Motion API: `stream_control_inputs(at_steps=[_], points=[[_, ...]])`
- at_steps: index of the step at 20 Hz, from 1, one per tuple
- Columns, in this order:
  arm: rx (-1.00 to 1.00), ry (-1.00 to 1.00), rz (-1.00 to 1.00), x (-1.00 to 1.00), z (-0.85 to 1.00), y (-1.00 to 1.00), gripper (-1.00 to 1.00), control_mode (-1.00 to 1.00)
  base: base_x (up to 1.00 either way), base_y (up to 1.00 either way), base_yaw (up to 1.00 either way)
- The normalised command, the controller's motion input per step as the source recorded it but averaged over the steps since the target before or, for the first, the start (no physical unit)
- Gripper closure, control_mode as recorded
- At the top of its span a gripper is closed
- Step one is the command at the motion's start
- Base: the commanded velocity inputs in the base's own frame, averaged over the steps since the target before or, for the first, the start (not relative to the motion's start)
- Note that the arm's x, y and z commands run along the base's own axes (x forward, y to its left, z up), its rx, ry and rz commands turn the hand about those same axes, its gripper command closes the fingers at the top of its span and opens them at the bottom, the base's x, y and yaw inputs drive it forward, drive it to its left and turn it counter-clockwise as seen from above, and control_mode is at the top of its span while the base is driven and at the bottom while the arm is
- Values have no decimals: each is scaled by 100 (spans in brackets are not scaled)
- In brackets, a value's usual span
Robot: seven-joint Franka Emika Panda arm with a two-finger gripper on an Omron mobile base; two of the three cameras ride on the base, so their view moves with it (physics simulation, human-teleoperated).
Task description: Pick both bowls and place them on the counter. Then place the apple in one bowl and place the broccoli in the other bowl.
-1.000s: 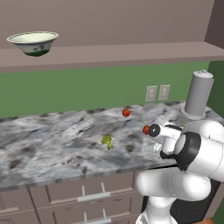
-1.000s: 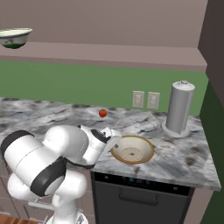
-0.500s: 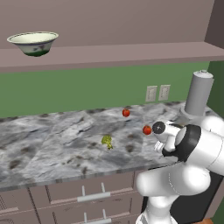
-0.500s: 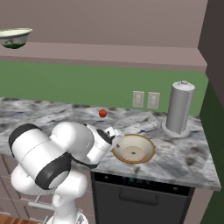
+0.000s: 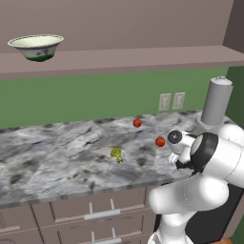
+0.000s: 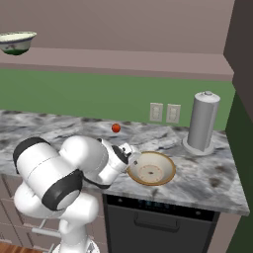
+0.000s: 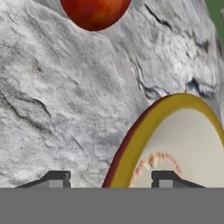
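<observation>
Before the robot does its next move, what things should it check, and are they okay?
1. Tan bowl on the counter: ok, it sits upright on the marble.
2. Gripper free of that bowl: ok, the jaws stand apart astride its rim, one tip outside and one over the inside.
3. White bowl on the counter: not ok, it is up on the shelf.
4. Apple in a bowl: not ok, both red fruits, one near the wall and one by the arm, lie on the marble.
5. Broccoli in a bowl: not ok, it lies on the marble.
</observation>
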Motion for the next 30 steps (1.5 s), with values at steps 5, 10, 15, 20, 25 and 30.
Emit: stream_control_inputs(at_steps=[5, 10, 15, 20, 25, 30], points=[[4, -4, -1, -27, 39, 25, -100, -100, 0, 0, 0], [3, -7, -4, -21, 65, 31, -100, -100, 0, 0, 0], [-2, -2, -4, 0, 40, 71, -100, -100, 0, 0, 0], [0, -2, 0, 0, 4, -2, -100, -100, 0, 0, 0], [0, -10, 0, 0, 46, 10, -100, -100, 0, 0, 0], [0, -9, 0, -1, 37, 16, -100, -100, 0, 0, 0]])
